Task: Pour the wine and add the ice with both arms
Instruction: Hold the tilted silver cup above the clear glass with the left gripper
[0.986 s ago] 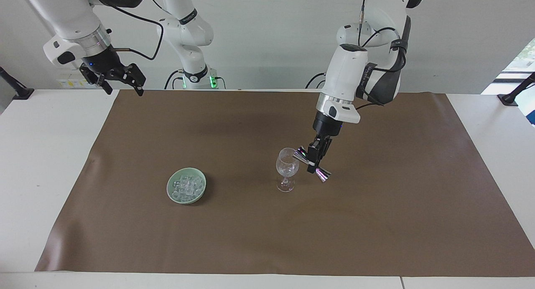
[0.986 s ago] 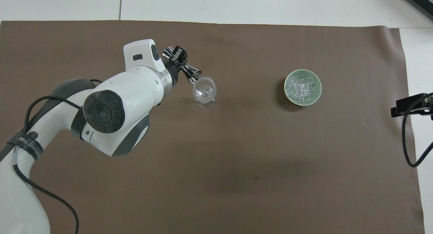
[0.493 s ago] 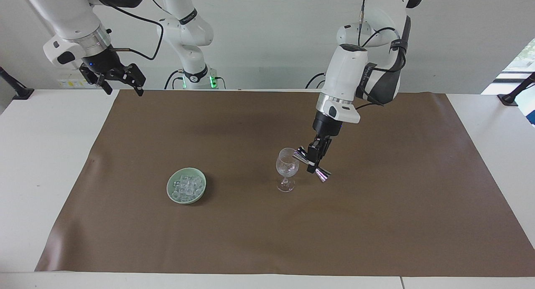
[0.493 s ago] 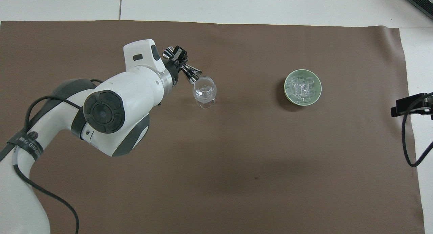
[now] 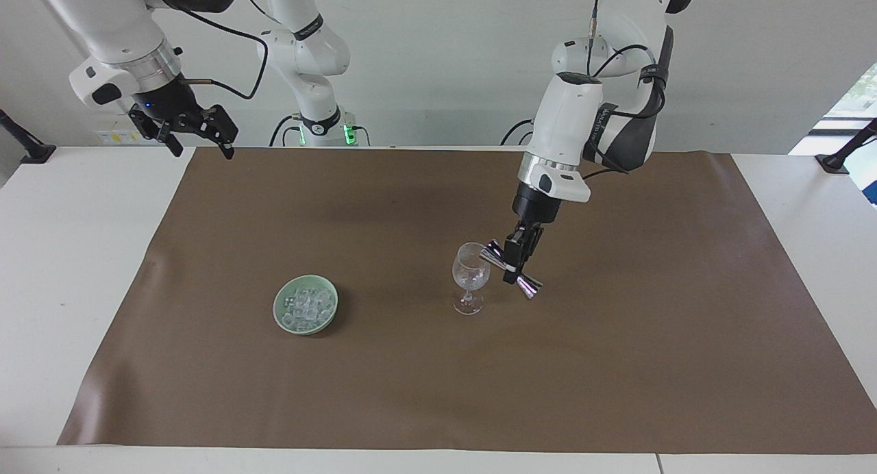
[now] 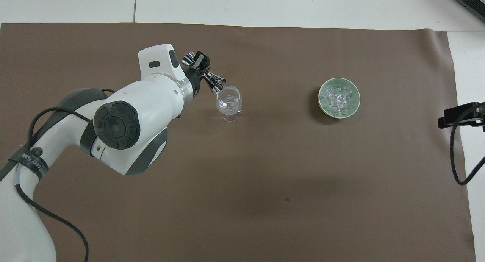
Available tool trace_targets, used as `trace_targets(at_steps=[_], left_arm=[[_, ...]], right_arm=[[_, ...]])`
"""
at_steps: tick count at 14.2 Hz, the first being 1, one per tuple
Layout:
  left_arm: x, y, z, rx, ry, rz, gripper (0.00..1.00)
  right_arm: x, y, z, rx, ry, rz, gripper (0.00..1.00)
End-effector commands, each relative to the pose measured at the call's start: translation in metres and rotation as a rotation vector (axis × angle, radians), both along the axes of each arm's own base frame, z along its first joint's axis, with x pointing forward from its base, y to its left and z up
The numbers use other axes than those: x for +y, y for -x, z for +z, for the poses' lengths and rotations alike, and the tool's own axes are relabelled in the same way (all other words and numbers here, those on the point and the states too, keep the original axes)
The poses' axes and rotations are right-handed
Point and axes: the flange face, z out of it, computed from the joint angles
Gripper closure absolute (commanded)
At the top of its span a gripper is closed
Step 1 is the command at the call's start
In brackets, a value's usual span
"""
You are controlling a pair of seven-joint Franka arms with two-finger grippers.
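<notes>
Holding a shiny double-ended measuring cup point(image 5: 511, 269) by its narrow waist, my left gripper point(image 5: 515, 262) is clamped tight around it and hangs just beside the wine glass point(image 5: 470, 277), on the side toward my left arm's end of the tabletop point(image 5: 62, 255). The cup is tilted, with one mouth at the rim of the glass and the other end pointing away from it. The glass stands upright on the brown mat point(image 5: 616, 364), with some clear glints inside its bowl that I cannot identify. The ice point(image 5: 305, 305) lies heaped in a pale green dish point(image 5: 283, 321) on the mat, well apart from the glass, toward my right arm's end. My right gripper point(image 5: 197, 135) waits up in the air over the mat's corner at that end, its fingers spread wide and holding nothing.
</notes>
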Motion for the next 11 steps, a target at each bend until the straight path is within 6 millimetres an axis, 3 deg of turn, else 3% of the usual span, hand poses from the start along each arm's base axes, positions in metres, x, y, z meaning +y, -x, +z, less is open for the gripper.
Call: trace_targets(at_steps=[1, 11], left_arm=[[-0.004, -0.002, 0.004, -0.001, -0.01, 0.01, 1.0], [0.005, -0.013, 0.011, 0.051, -0.047, 0.034, 1.0]], right_arm=[[-0.002, 0.0, 0.0, -0.015, -0.004, 0.029, 0.0], [-0.001, -0.002, 0.0, -0.028, -0.005, 0.019, 0.0]])
